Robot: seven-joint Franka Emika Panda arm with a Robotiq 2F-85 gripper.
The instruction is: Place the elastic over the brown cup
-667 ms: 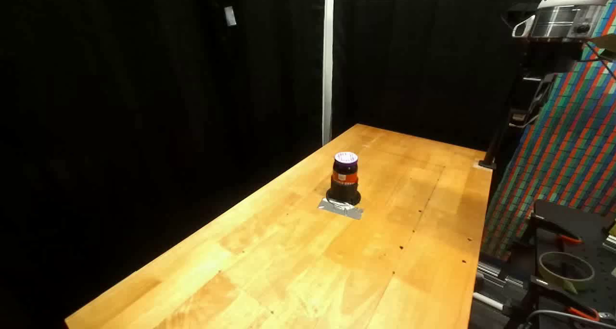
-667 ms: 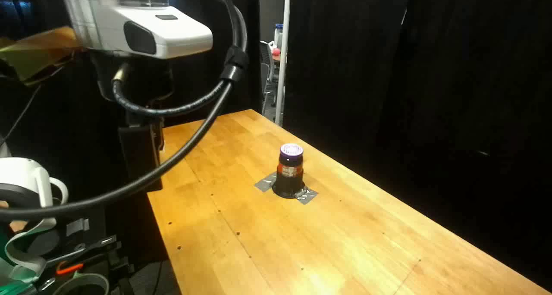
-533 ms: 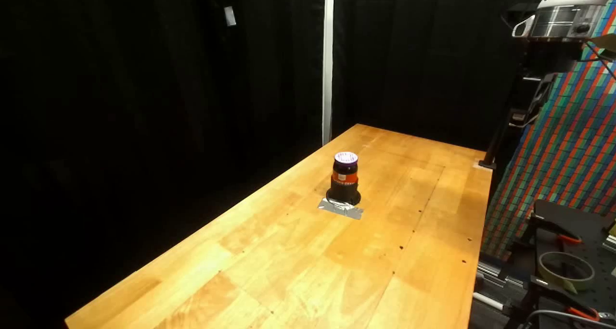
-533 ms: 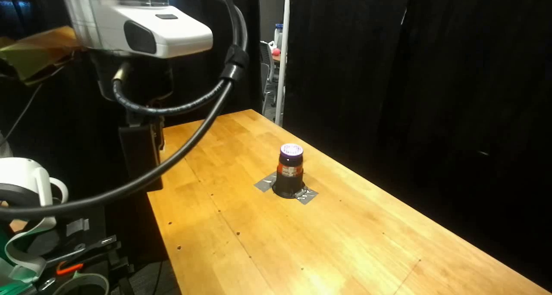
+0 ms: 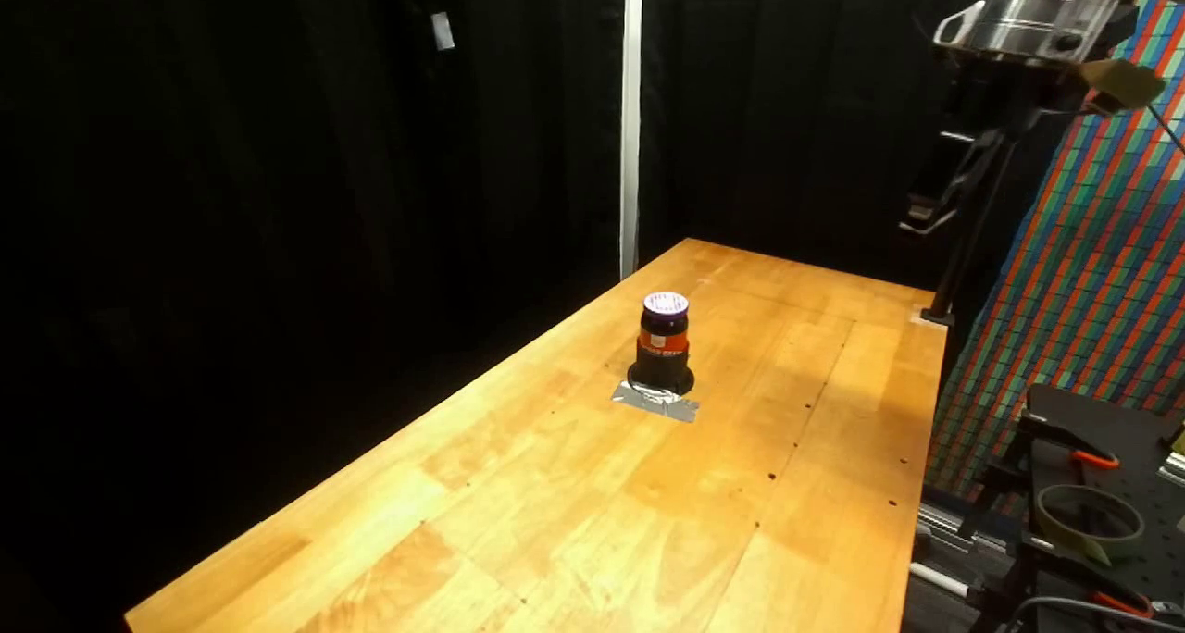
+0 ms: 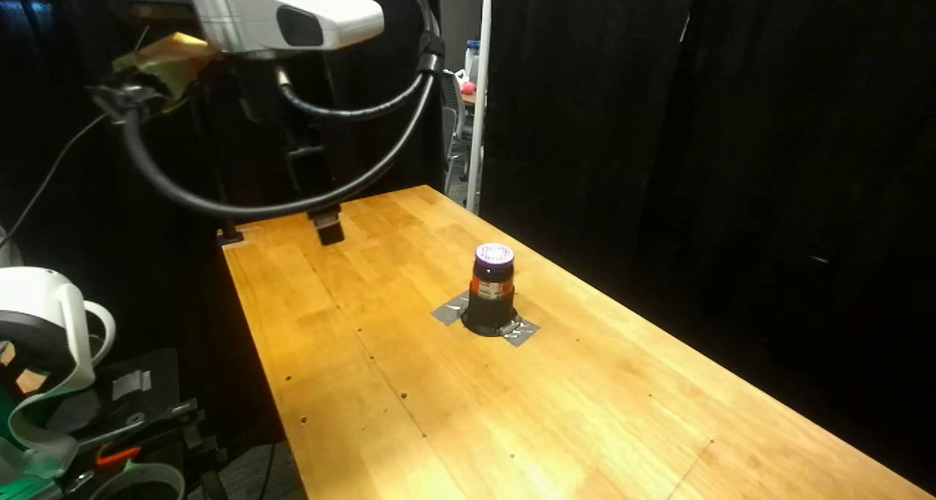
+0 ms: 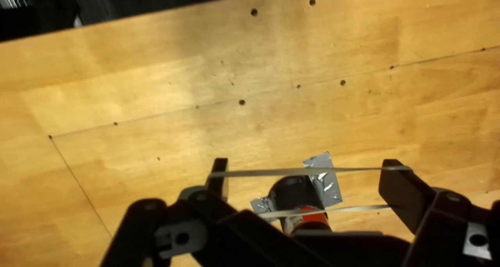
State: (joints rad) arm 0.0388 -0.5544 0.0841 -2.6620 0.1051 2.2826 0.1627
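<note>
While claw (image 7: 305,169) holds elastic (image 7: 269,173) taut | cup (image 5: 664,342) stands lower, well apart

Cup (image 7: 299,196) partly hidden by tool (image 7: 306,172), arm (image 6: 259,17) cropped

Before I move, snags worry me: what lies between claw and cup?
In the wrist view, the elastic, stretched across the open claw, crosses in front of the cup; in an exterior view, tabletop shows between.
</note>
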